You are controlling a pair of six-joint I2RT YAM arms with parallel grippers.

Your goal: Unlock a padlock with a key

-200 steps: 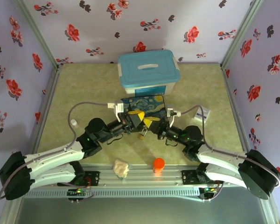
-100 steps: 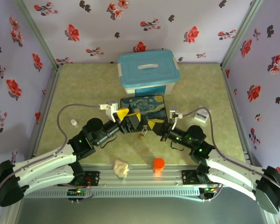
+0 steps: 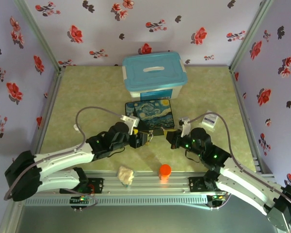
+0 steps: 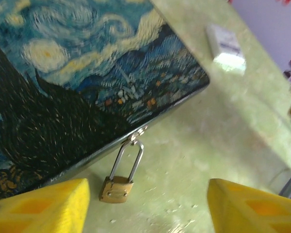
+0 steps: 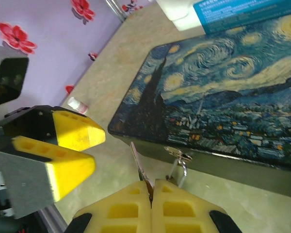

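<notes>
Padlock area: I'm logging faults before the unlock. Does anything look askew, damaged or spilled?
Nothing stands out. The padlock lies intact, hooked through the latch of the painted box, shackle closed. The right pincer pinches the key.

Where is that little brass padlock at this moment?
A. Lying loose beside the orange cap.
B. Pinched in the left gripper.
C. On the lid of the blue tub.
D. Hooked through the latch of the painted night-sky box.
D: the padlock hangs by its shackle from the latch of the painted box, and the left gripper is open, its fingers clear of the padlock.
</notes>
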